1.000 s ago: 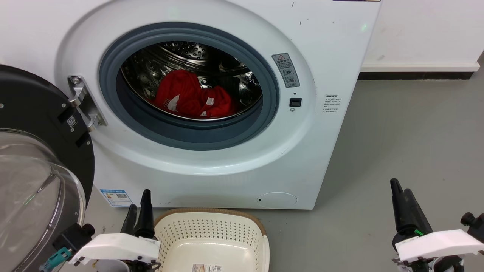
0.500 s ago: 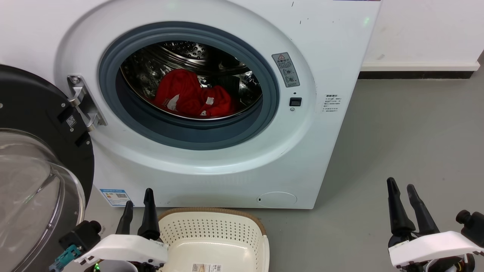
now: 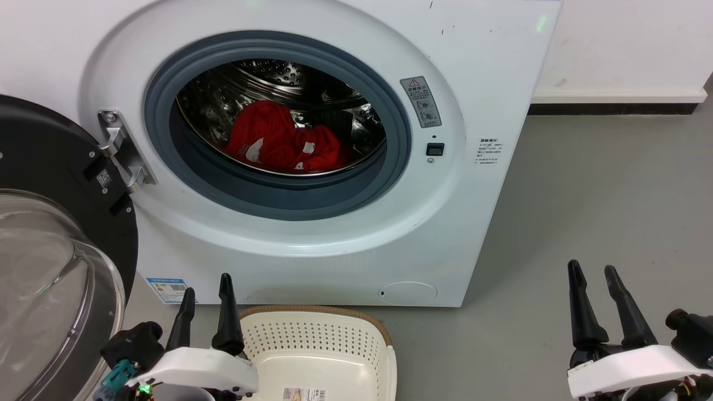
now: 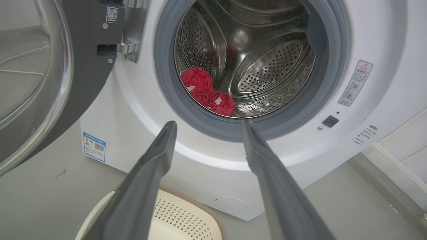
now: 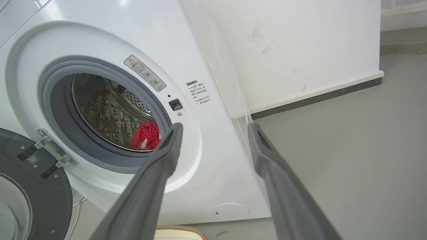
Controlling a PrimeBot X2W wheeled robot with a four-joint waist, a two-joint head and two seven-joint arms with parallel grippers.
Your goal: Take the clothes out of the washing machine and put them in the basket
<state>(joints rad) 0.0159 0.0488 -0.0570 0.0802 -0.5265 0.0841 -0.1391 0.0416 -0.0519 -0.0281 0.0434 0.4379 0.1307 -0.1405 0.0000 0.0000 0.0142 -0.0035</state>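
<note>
- The clothes point(image 3: 278, 136) are lying in a crumpled heap on the bottom of the steel drum point(image 3: 273, 75), inside the washing machine point(image 3: 473, 83), a little left of the porthole's middle.
- They are showing as bright red fabric bunched into two humps, the taller one on the left and a lower one touching it on the right.
- Small white patches are breaking up the red: one at the lower left of the heap, a small label near the middle, and some white marks along the lower edge.
- The grey rubber ring point(image 3: 289, 200) is circling the opening, and the fabric is sitting behind it, deeper in the drum.
- The black-rimmed glass door point(image 3: 50, 250) is standing swung open on the left.
- The basket point(image 3: 312, 313), cream-white and perforated with a brown rim, is sitting on the grey floor point(image 3: 613, 195) just in front of the machine, with a label sticker point(image 3: 303, 394) on its bottom.
- I am holding my left gripper point(image 3: 208, 284) low, just beside the basket's left side, its two dark fingers spread apart and grasping nothing.
- I am holding my right gripper point(image 3: 591, 266) well off to the right over the floor, its fingers likewise parted and empty.
</note>
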